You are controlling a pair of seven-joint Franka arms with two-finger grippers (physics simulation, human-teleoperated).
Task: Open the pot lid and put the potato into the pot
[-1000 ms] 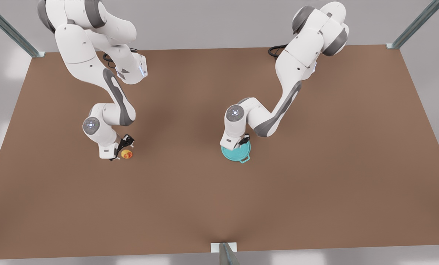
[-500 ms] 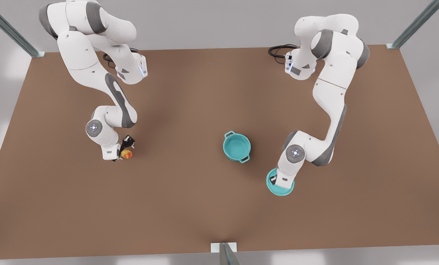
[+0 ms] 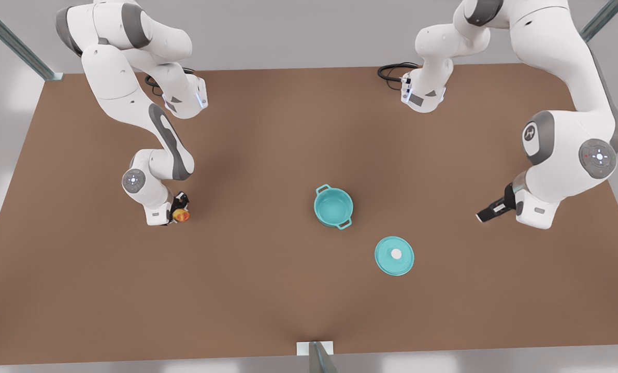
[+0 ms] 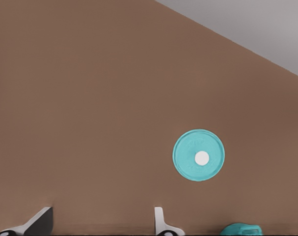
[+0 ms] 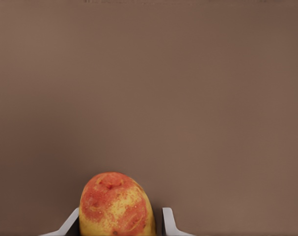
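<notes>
Pot point(image 3: 333, 206) stands uncovered at frame centre with the lid point(image 3: 394, 255) flat on the tabletop point(image 3: 267, 290) lower right, left hand point(image 3: 487, 212) spread and empty at right, while right hand point(image 3: 176, 215) pinches the potato point(image 3: 180, 214) at left, presumably ready for carrying over.

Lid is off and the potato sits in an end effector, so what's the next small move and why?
Probably lift the potato straight up off the table. The right end effector has its fingers either side of it, the pot stands open, the pot lid lies aside, and the left end effector waits apart, open.
</notes>
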